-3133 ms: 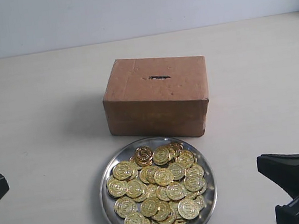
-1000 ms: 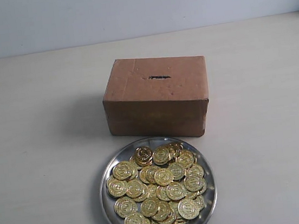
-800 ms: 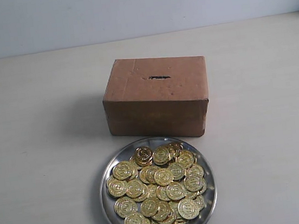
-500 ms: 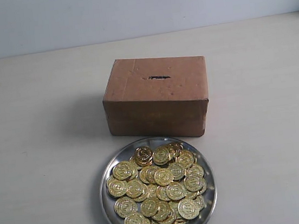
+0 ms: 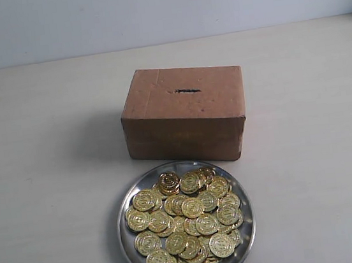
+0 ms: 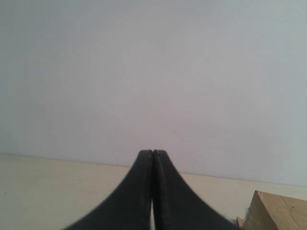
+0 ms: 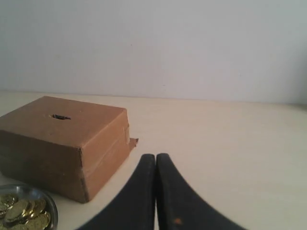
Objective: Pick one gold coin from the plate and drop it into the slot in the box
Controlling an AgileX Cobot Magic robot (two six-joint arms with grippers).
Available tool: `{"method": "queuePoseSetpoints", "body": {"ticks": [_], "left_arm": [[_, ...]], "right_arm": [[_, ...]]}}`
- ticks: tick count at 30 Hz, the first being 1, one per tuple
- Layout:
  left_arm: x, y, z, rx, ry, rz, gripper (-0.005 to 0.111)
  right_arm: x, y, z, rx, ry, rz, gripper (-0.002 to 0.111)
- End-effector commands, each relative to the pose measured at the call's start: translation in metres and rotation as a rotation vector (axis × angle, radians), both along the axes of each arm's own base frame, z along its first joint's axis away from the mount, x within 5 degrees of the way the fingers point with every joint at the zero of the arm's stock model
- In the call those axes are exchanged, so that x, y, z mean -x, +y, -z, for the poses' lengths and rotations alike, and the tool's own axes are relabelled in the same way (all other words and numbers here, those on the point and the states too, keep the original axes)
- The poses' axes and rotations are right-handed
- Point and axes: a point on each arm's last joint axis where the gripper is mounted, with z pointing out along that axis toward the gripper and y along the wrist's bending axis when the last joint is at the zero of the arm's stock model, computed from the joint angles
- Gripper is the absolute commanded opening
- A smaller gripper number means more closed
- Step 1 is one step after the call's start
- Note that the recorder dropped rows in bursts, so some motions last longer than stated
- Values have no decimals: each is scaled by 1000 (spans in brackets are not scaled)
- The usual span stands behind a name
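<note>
Left gripper [image 6: 152, 155]: two black curved fingers [image 6: 139, 191] pressed together tip to tip, with no gap visible. A corner of the brown rectangular cardboard box [image 6: 280, 213] shows ahead of these fingers and off to one side, well apart from them. The pale beige tabletop [image 6: 48, 182] runs under the fingers, and a plain grey-white wall [image 6: 144, 72] stands beyond them.

Exterior view: the box [image 5: 185, 114] sits upright mid-table with a slightly creased top. The short dark rough-edged slot [image 5: 187, 91] is cut through its top face, near the middle. The round shiny silver metal plate [image 5: 126, 240] lies just in front of the box; whether the rim touches the box cannot be told. A heap of embossed gold coins [image 5: 186, 223] fills the plate, overlapping, and all of them are inside the rim.

Right gripper [image 7: 156, 157]: black fingers [image 7: 172, 201] closed flat against each other. The box [image 7: 62, 139] stands ahead of these fingers and off to one side, near but apart, with the slot [image 7: 60, 117] visible on top. An edge of the plate [image 7: 36, 191] with a few coins [image 7: 24, 213] shows on that same side of the fingers, just in front of the box. Bare tabletop lies directly ahead of the fingertips.
</note>
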Motion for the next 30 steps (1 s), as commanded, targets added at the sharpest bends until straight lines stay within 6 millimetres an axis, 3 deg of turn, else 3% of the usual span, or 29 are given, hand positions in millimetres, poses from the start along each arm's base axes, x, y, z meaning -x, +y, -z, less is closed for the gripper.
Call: {"method": "queuePoseSetpoints", "body": {"ticks": [1, 30], "left_arm": [[1, 0, 0, 0, -9, -4, 0], [1, 0, 0, 0, -9, -4, 0]], "right_arm": [[1, -4, 5, -29, 44, 52, 0], [1, -6, 6, -69, 54, 80, 0]]}}
